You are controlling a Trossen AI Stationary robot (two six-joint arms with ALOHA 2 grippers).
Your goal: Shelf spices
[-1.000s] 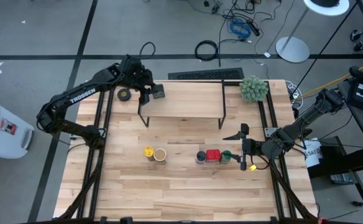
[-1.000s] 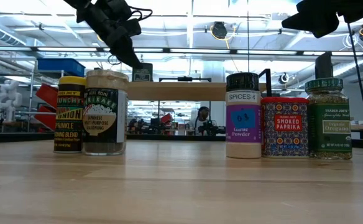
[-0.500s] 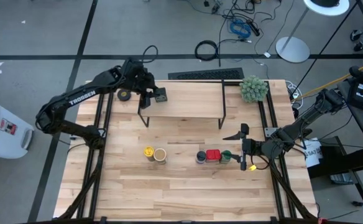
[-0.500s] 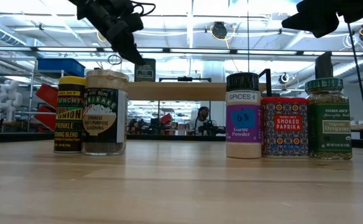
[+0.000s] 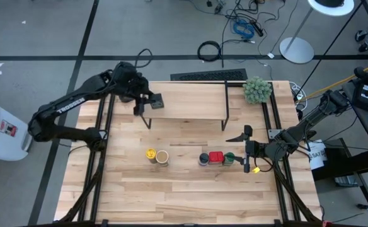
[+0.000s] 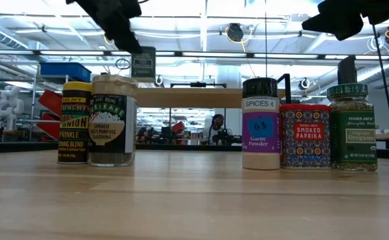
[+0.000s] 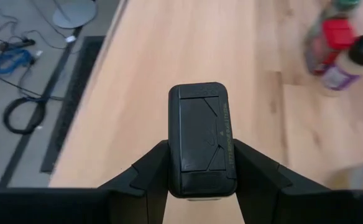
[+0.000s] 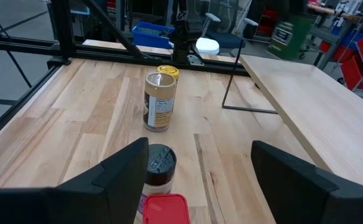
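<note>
Item one: we find the left gripper pinching the dark boxy tin above the shelf, at its nine o'clock end (in the low view the tin hangs clear above the board).

Item two: on the table, at six o'clock from the shelf, we log the yellow-lidded jar touching the tan-lidded jar.

Item three: at three o'clock from that pair, a row of black-lidded jar, red square tin and green-lidded jar.

Item four: the right gripper, fingers spread and empty, waits well above the height of the green-lidded jar.
</note>
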